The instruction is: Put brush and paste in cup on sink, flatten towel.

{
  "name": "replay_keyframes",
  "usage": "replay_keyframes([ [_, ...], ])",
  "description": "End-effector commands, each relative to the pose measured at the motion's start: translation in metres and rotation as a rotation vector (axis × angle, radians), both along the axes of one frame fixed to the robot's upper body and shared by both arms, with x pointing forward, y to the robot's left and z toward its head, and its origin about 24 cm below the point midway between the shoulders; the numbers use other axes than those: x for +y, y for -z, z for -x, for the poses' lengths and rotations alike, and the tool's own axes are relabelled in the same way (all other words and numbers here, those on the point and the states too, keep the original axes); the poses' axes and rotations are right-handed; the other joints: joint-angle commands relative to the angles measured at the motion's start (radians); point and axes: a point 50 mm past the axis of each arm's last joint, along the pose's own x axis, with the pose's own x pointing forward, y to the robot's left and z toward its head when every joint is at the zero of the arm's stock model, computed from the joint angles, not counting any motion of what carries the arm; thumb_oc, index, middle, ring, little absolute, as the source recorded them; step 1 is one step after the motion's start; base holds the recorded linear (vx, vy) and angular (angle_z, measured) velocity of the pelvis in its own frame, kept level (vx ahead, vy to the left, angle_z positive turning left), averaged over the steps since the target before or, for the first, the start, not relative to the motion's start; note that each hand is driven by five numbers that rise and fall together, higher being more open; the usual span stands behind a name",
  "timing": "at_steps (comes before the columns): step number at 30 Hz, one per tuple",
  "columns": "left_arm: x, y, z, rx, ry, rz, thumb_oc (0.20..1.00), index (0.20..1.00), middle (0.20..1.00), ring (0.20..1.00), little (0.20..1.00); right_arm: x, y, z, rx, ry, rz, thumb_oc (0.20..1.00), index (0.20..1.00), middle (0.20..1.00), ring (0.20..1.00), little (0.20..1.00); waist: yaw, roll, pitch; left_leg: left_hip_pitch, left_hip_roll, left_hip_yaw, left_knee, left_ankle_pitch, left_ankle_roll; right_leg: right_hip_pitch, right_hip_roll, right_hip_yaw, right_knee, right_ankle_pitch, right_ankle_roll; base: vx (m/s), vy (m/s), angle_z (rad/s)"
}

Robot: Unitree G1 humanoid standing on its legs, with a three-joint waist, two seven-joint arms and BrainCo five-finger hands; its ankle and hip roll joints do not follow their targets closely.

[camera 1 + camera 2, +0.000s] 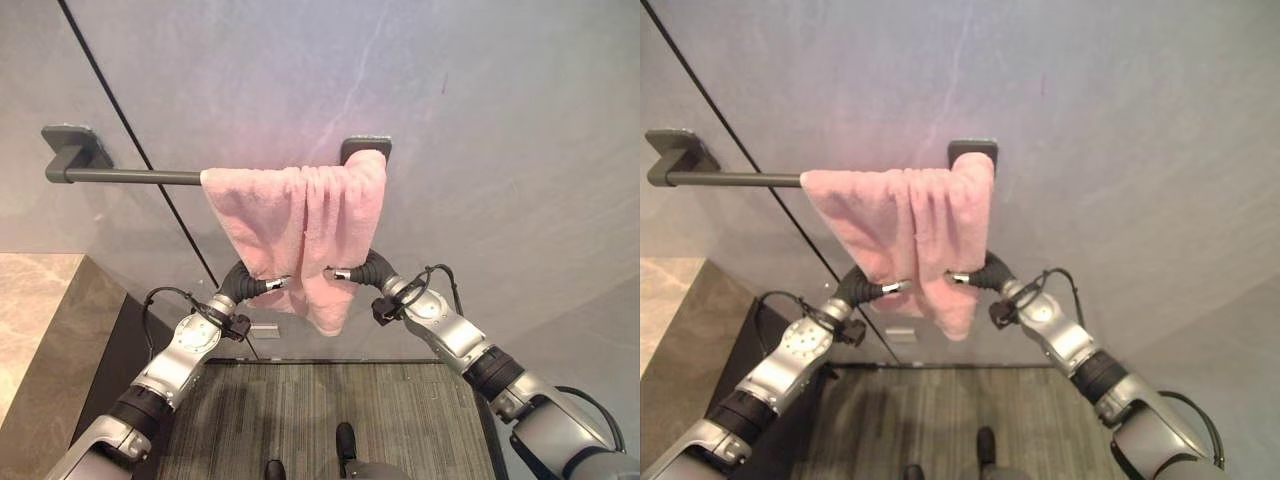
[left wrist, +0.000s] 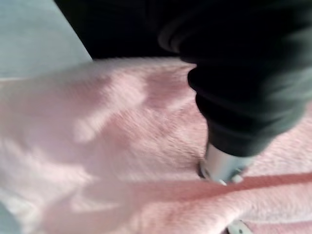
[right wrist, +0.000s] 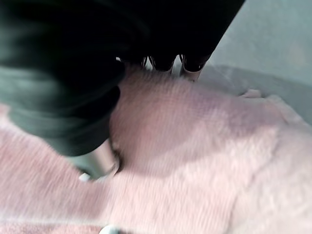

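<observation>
Pink towel (image 1: 300, 225) is hanging bunched at frame centre on the rail (image 1: 130, 176), flattening unfinished; left hand (image 1: 268, 286) and right hand (image 1: 345, 272) are touching it, grips unreadable.

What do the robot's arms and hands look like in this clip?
Both arms are silver-grey metal shells with black joint bands. The left hand and right hand have dark ribbed covers over wrist and back, with silver finger segments showing past them against the pink towel. Thin black cables loop beside each wrist.

Bathroom setting: a pink towel (image 1: 300, 225) hangs on a wall-mounted rail (image 1: 125, 176) above both hands, with a stone counter (image 1: 40, 310) beside the left hand (image 1: 268, 286).
</observation>
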Motion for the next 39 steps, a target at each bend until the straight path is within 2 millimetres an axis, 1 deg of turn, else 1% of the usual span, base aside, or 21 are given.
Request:
replay_keyframes([
  [1, 0.014, -0.02, 0.008, -0.111, -0.036, -0.032, 0.2, 0.2, 0.2, 0.2, 0.2, -0.007, -0.032, 0.017, -0.181, 0.001, -0.121, 0.2, 0.2, 0.2, 0.2, 0.2, -0.012, -0.047, -0.041, -0.037, -0.019, 0.018, 0.058, -0.002, 0.009, 0.026, -0.133, 0.066, 0.016, -0.015, 0.15, 0.04, 0.008, 0.04],
  [2, 0.021, -0.033, 0.017, -0.177, -0.036, -0.055, 0.2, 0.2, 0.2, 0.2, 0.2, -0.014, -0.045, 0.032, -0.255, -0.02, -0.142, 0.2, 0.2, 0.2, 0.2, 0.2, -0.015, -0.047, -0.044, -0.031, -0.018, 0.019, 0.058, -0.005, 0.011, 0.03, -0.132, 0.069, 0.019, -0.02, 0.153, 0.04, 0.008, 0.01],
  [3, 0.021, -0.033, 0.018, -0.175, -0.036, -0.056, 0.2, 0.2, 0.2, 0.2, 0.2, -0.015, -0.045, 0.033, -0.253, -0.02, -0.142, 0.2, 0.2, 0.2, 0.2, 0.2, -0.015, -0.047, -0.045, -0.031, -0.018, 0.019, 0.058, -0.005, 0.011, 0.03, -0.132, 0.069, 0.019, -0.02, 0.153, 0.01, 0.006, -0.03],
  [4, 0.023, -0.04, 0.023, -0.209, -0.039, -0.046, 0.2, 0.2, 0.2, 0.2, 0.2, -0.016, -0.05, 0.039, -0.274, -0.034, -0.162, 0.2, 0.2, 0.2, 0.2, 0.2, -0.015, -0.048, -0.046, -0.029, -0.017, 0.019, 0.056, -0.005, 0.011, 0.031, -0.132, 0.068, 0.021, -0.021, 0.154, 0.01, 0.001, -0.1],
  [5, 0.029, -0.055, 0.033, -0.277, -0.066, 0.011, 0.2, 0.2, 0.2, 0.2, 0.2, -0.022, -0.064, 0.052, -0.331, -0.057, -0.202, 0.2, 0.2, 0.2, 0.2, 0.2, -0.013, -0.051, -0.049, -0.026, -0.017, 0.016, 0.053, -0.003, 0.011, 0.032, -0.132, 0.063, 0.024, -0.023, 0.156, 0.01, 0.001, -0.14],
  [7, 0.033, -0.058, 0.037, -0.291, -0.085, 0.035, 0.2, 0.2, 0.2, 0.2, 0.2, -0.023, -0.067, 0.057, -0.34, -0.065, -0.221, 0.2, 0.2, 0.2, 0.2, 0.2, -0.013, -0.054, -0.051, -0.025, -0.016, 0.013, 0.05, -0.001, 0.01, 0.034, -0.133, 0.058, 0.025, -0.024, 0.157, 0.0, -0.003, -0.11],
  [10, 0.041, -0.075, 0.047, -0.374, -0.143, 0.097, 0.2, 0.2, 0.2, 0.2, 0.2, -0.021, -0.075, 0.067, -0.353, -0.111, -0.284, 0.2, 0.2, 0.2, 0.2, 0.2, -0.005, -0.063, -0.051, -0.028, -0.016, 0.004, 0.042, 0.003, 0.008, 0.036, -0.137, 0.047, 0.025, -0.027, 0.155, -0.02, -0.006, 0.04],
  [13, 0.048, -0.083, 0.054, -0.413, -0.184, 0.117, 0.2, 0.2, 0.2, 0.2, 0.2, -0.006, -0.08, 0.072, -0.347, -0.21, -0.289, 0.2, 0.2, 0.2, 0.2, 0.2, 0.02, -0.073, -0.046, -0.035, -0.018, -0.014, 0.039, 0.007, 0.008, 0.039, -0.144, 0.027, 0.023, -0.03, 0.152, -0.02, -0.011, 0.14],
  [17, 0.058, -0.091, 0.056, -0.452, -0.239, 0.09, 0.2, 0.2, 0.2, 0.2, 0.2, 0.014, -0.083, 0.061, -0.337, -0.251, -0.273, 0.2, 0.2, 0.2, 0.2, 0.2, 0.052, -0.079, -0.036, -0.051, -0.024, -0.04, 0.042, 0.012, 0.009, 0.045, -0.153, -0.001, 0.019, -0.031, 0.148, -0.03, -0.009, 0.24],
  [18, 0.058, -0.091, 0.056, -0.452, -0.239, 0.09, 0.2, 0.2, 0.2, 0.2, 0.2, 0.014, -0.083, 0.061, -0.337, -0.251, -0.273, 0.2, 0.2, 0.2, 0.2, 0.2, 0.052, -0.079, -0.036, -0.051, -0.024, -0.04, 0.042, 0.012, 0.009, 0.045, -0.153, -0.001, 0.019, -0.031, 0.148, -0.05, -0.025, 0.36],
  [19, 0.068, -0.094, 0.054, -0.481, -0.313, 0.11, 0.2, 0.2, 0.2, 0.2, 0.2, 0.034, -0.091, 0.055, -0.355, -0.285, -0.273, 0.2, 0.2, 0.2, 0.2, 0.2, 0.08, -0.085, -0.027, -0.062, -0.028, -0.054, 0.046, 0.015, 0.009, 0.046, -0.157, -0.014, 0.016, -0.029, 0.145, -0.05, -0.022, 0.35],
  [21, 0.071, -0.094, 0.055, -0.485, -0.337, 0.117, 0.2, 0.2, 0.2, 0.2, 0.2, 0.04, -0.092, 0.055, -0.344, -0.307, -0.295, 0.2, 0.2, 0.2, 0.2, 0.2, 0.085, -0.088, -0.025, -0.065, -0.03, -0.056, 0.047, 0.015, 0.009, 0.046, -0.159, -0.016, 0.015, -0.029, 0.145, -0.03, -0.014, 0.2],
  [22, 0.077, -0.094, 0.056, -0.494, -0.375, 0.131, 0.2, 0.2, 0.2, 0.2, 0.2, 0.049, -0.093, 0.055, -0.347, -0.338, -0.285, 0.2, 0.2, 0.2, 0.2, 0.2, 0.101, -0.092, -0.023, -0.07, -0.031, -0.061, 0.049, 0.016, 0.01, 0.045, -0.162, -0.021, 0.015, -0.029, 0.144, 0.0, -0.006, 0.13],
  [23, 0.077, -0.094, 0.056, -0.494, -0.376, 0.131, 0.2, 0.2, 0.2, 0.2, 0.2, 0.05, -0.093, 0.055, -0.348, -0.339, -0.284, 0.2, 0.2, 0.2, 0.2, 0.2, 0.099, -0.092, -0.023, -0.071, -0.031, -0.061, 0.049, 0.016, 0.01, 0.045, -0.162, -0.021, 0.015, -0.029, 0.144, -0.02, -0.004, 0.23],
  [27, 0.083, -0.083, 0.054, -0.443, -0.402, 0.136, 0.2, 0.2, 0.2, 0.2, 0.2, 0.053, -0.092, 0.054, -0.348, -0.342, -0.266, 0.2, 0.2, 0.2, 0.2, 0.2, 0.108, -0.092, -0.016, -0.081, -0.032, -0.064, 0.05, 0.021, 0.01, 0.041, -0.165, -0.028, 0.014, -0.027, 0.141, -0.02, 0.0, 0.18],
  [30, 0.081, -0.065, 0.049, -0.353, -0.398, 0.134, 0.2, 0.2, 0.2, 0.2, 0.2, 0.053, -0.076, 0.053, -0.266, -0.334, -0.284, 0.2, 0.2, 0.2, 0.2, 0.2, 0.103, -0.088, -0.014, -0.082, -0.032, -0.064, 0.05, 0.024, 0.01, 0.04, -0.166, -0.03, 0.016, -0.028, 0.139, 0.0, 0.0, 0.0],
  [32, 0.081, -0.048, 0.045, -0.274, -0.408, 0.109, 0.2, 0.2, 0.2, 0.2, 0.2, 0.051, -0.071, 0.056, -0.247, -0.328, -0.283, 0.2, 0.2, 0.2, 0.2, 0.2, 0.094, -0.084, -0.014, -0.082, -0.032, -0.062, 0.05, 0.024, 0.01, 0.04, -0.167, -0.029, 0.018, -0.03, 0.139, 0.0, 0.0, 0.0],
  [34, 0.08, -0.037, 0.041, -0.228, -0.403, 0.074, 0.2, 0.2, 0.2, 0.2, 0.2, 0.048, -0.062, 0.057, -0.216, -0.316, -0.27, 0.2, 0.2, 0.2, 0.2, 0.2, 0.084, -0.078, -0.014, -0.079, -0.032, -0.056, 0.051, 0.023, 0.01, 0.04, -0.166, -0.024, 0.019, -0.03, 0.14, 0.0, 0.0, 0.0],
  [35, 0.08, -0.037, 0.041, -0.228, -0.402, 0.074, 0.2, 0.2, 0.2, 0.2, 0.2, 0.047, -0.062, 0.057, -0.216, -0.315, -0.269, 0.2, 0.2, 0.2, 0.2, 0.2, 0.085, -0.077, -0.014, -0.079, -0.031, -0.056, 0.051, 0.023, 0.01, 0.04, -0.166, -0.024, 0.019, -0.03, 0.14, 0.0, 0.0, 0.0],
  [38, 0.074, -0.001, 0.036, -0.08, -0.397, 0.037, 0.2, 0.2, 0.2, 0.2, 0.2, 0.042, -0.036, 0.059, -0.135, -0.266, -0.242, 0.2, 0.2, 0.2, 0.2, 0.2, 0.058, -0.065, -0.017, -0.071, -0.028, -0.039, 0.052, 0.02, 0.011, 0.034, -0.164, -0.006, 0.022, -0.03, 0.141, 0.0, 0.017, -0.08],
  [39, 0.073, 0.002, 0.035, -0.069, -0.394, 0.005, 0.2, 0.2, 0.2, 0.2, 0.2, 0.043, -0.033, 0.059, -0.125, -0.262, -0.243, 0.2, 0.2, 0.2, 0.2, 0.2, 0.054, -0.061, -0.017, -0.07, -0.027, -0.036, 0.052, 0.02, 0.01, 0.032, -0.163, -0.003, 0.023, -0.031, 0.141, -0.01, 0.013, -0.2],
])
